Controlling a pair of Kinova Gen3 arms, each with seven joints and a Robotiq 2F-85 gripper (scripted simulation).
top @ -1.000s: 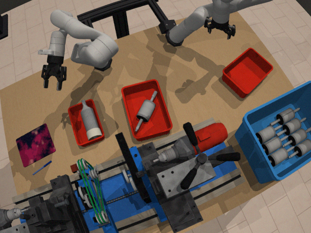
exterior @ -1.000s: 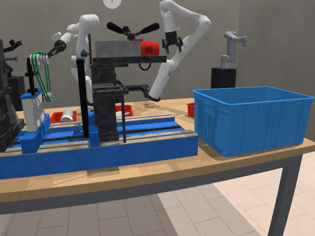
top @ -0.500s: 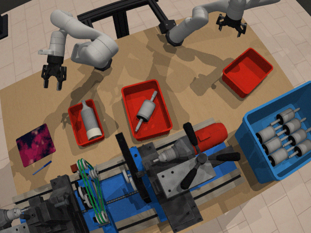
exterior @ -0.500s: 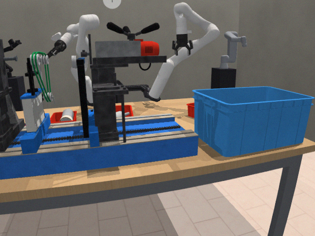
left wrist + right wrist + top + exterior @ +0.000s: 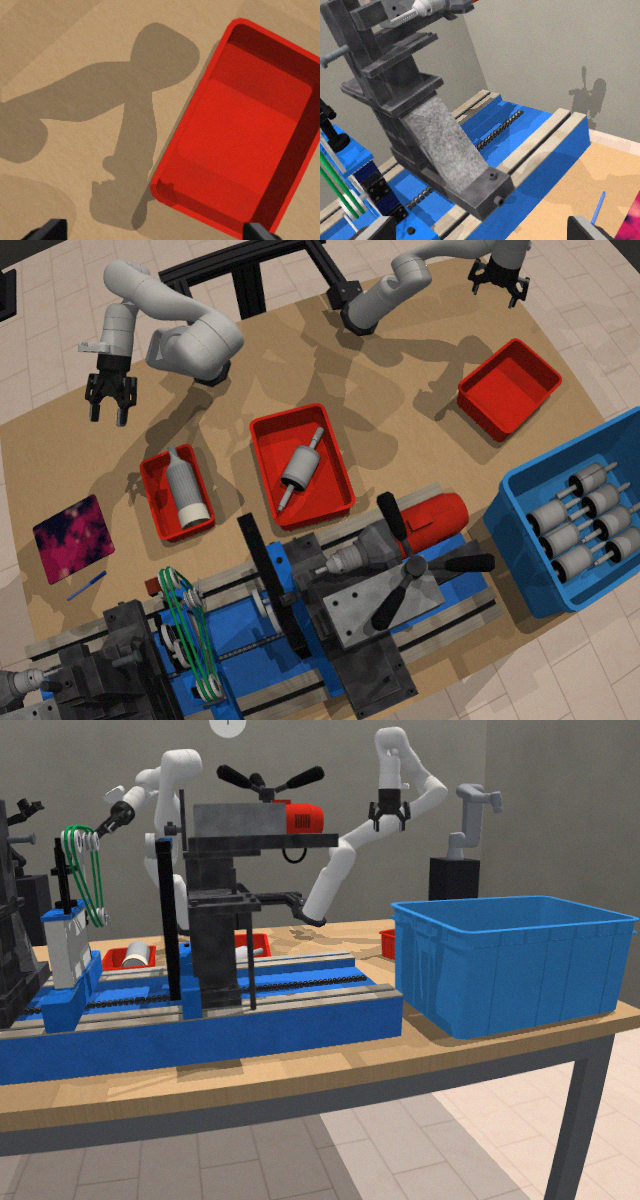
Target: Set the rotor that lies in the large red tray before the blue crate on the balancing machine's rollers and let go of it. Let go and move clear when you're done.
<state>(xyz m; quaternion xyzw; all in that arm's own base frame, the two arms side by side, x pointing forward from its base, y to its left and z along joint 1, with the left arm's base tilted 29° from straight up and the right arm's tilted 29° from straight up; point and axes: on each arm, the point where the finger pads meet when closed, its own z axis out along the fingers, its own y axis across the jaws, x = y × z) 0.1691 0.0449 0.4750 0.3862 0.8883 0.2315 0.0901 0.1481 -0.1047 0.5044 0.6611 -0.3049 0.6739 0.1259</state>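
Grey rotor [image 5: 301, 467] [image 5: 245, 953] in its large red tray [image 5: 330, 488] [image 5: 264, 944], both grippers open

The rotor lies slantwise across the tray, its thick middle between two thin shaft ends. The tray sits on the tan surface [image 5: 392, 451] [image 5: 310, 1063] [image 5: 75, 30] [image 5: 555, 205], behind the blue balancing machine [image 5: 242, 622] [image 5: 258, 1030] [image 5: 555, 167] in the exterior view.

The left gripper [image 5: 493, 295] [image 5: 389, 828] [image 5: 155, 231] is spread fully, holding nothing, raised near the red tray with nothing in it [image 5: 465, 390] [image 5: 387, 944] [image 5: 192, 105]. The right gripper [image 5: 107, 421] [image 5: 100, 833] [image 5: 481, 230] is also wide open with nothing between its fingers, well apart from the rotor.

A ribbed grey bottle [image 5: 183, 488] [image 5: 136, 955] lies in the smallest red tray [image 5: 146, 493] [image 5: 116, 960]. More rotors lie inside the blue crate [image 5: 516, 560] [image 5: 516, 978]. Near the machine, a blue pen [image 5: 86, 586] [image 5: 598, 209] lies beside a magenta and dark mat [image 5: 73, 538] [image 5: 631, 220].

In the top view, the left gripper [image 5: 494, 297] [image 5: 389, 827] [image 5: 154, 230] is moving farther toward the picture's right side and slightly up toward its upper edge, while its left arm [image 5: 410, 273] [image 5: 426, 802] is reaching out more in that direction and its shadow [image 5: 445, 387] [image 5: 137, 105] is sliding over the tabletop closer to the smaller red tray [image 5: 478, 415] [image 5: 387, 944] [image 5: 192, 107] at the right. In the exterior view, the gripper is shifting rightward, away from the red motor [image 5: 436, 521] [image 5: 305, 818], and is losing its slant, its fingers now pointing almost straight down.
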